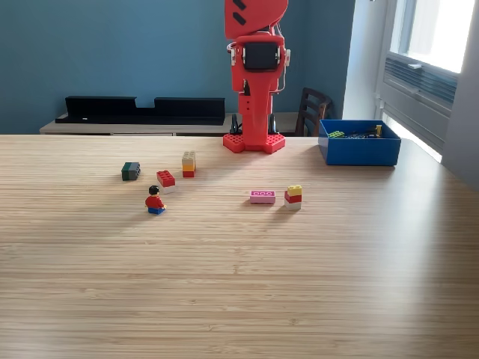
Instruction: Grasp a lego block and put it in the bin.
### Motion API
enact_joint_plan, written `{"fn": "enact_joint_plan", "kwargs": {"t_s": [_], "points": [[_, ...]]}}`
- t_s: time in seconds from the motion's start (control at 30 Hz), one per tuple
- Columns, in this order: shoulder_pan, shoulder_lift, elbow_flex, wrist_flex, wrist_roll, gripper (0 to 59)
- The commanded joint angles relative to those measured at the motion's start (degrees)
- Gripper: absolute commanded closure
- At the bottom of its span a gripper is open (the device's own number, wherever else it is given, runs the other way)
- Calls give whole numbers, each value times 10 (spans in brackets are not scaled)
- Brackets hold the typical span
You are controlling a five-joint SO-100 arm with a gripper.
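Observation:
The blue bin (359,152) stands at the back on the exterior view's right, with several small pieces inside. Loose lego blocks lie on the wooden table (239,284): a dark green one (131,170), a red one (165,179), a tan-and-red stack (188,164), a pink flat one (262,197) and a yellow-red-white stack (293,197). A minifigure (155,200) stands near the red block. The red arm rises from its studded base (254,142). My gripper (254,15) points down in front of the arm's base, clear of the table. Its jaws are not distinguishable.
A low sideboard behind the table carries black trays (142,108). A dark chair (314,112) stands behind the bin. A window and its sill fill the exterior view's right edge.

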Motion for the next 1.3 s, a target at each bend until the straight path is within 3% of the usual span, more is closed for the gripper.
{"fn": "enact_joint_plan", "kwargs": {"t_s": [0.03,0.53,1.03,1.3], "points": [[3,17,1,-14,7,585],[120,13,54,-83,13,585],[239,11,131,-138,129,585],[247,11,156,-144,141,585]]}}
